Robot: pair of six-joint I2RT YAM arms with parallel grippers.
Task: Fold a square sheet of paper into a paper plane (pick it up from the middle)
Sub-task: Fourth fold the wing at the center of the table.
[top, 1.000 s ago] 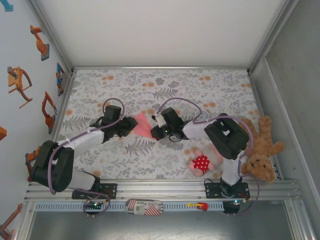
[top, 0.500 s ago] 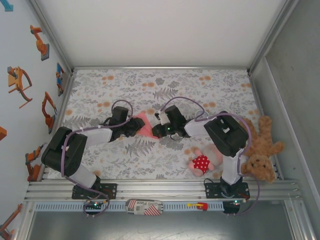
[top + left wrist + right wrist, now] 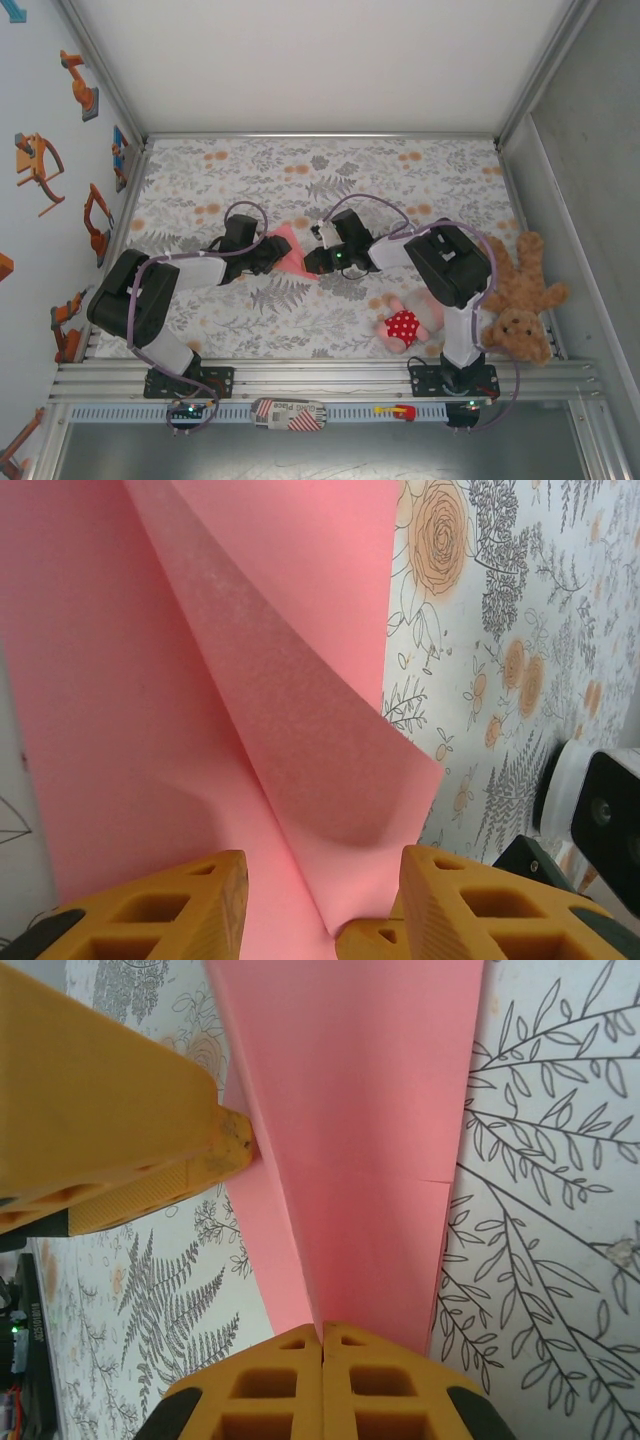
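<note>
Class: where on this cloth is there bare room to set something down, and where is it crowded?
Free: far strip along back wall; near middle by front rail. Crowded: centre, left pincer, right pincer, paper; right corner, doll, teddy.

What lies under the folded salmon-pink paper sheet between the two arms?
The grey-and-orange floral table cover shows beside the folded salmon-pink paper sheet, so it presumably continues beneath. The right end effector pinches one end. Anything directly underneath is hidden by the paper.
</note>
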